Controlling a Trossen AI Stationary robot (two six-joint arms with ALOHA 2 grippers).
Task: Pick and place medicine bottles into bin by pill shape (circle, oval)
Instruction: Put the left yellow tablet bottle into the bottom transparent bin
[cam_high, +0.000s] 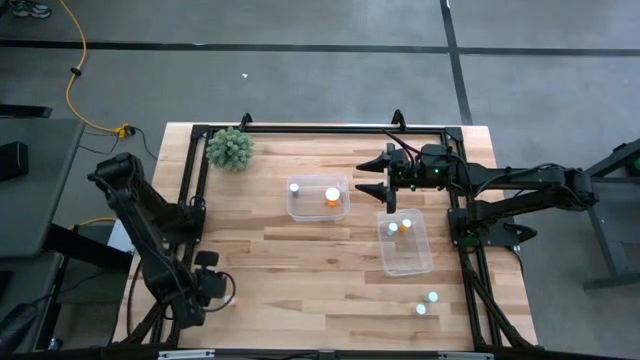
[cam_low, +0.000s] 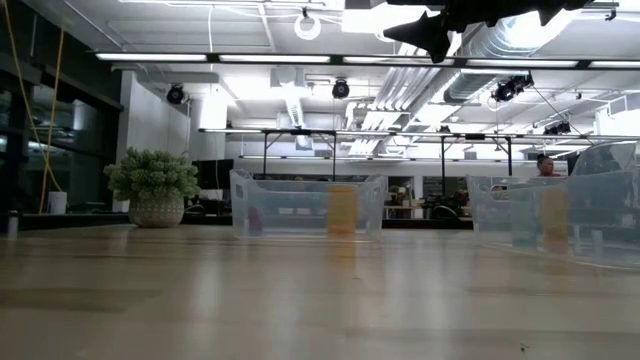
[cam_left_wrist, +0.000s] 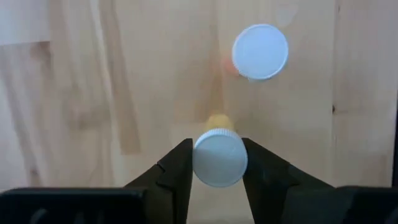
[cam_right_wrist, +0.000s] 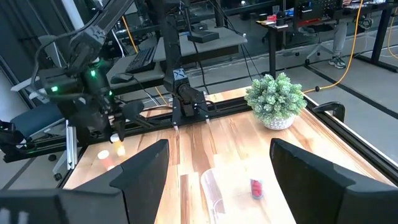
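The left gripper (cam_left_wrist: 216, 163) is seen low at the near left corner of the table (cam_high: 300, 270). Its two dark fingers (cam_left_wrist: 177, 169) are pressed against the sides of a white-capped orange bottle (cam_left_wrist: 219, 157), so this bottle is held tight. A second bottle (cam_left_wrist: 260, 51) with a white cap is seen standing on the wood just beyond it.

The right gripper (cam_high: 372, 173) is held high over the far right part of the table, between the two clear tubs. Its fingers (cam_right_wrist: 140, 172) are spread wide, and nothing is held between them.

In the middle tub (cam_high: 318, 211), two bottles (cam_high: 331, 194) are seen. In the right tub (cam_high: 406, 262), two more bottles (cam_high: 406, 223) are seen at its far end. Two green bottles (cam_high: 426, 303) are left standing on the wood near the right edge, close to the front.

A green spiky plant (cam_high: 230, 149) is set at the far left of the table.
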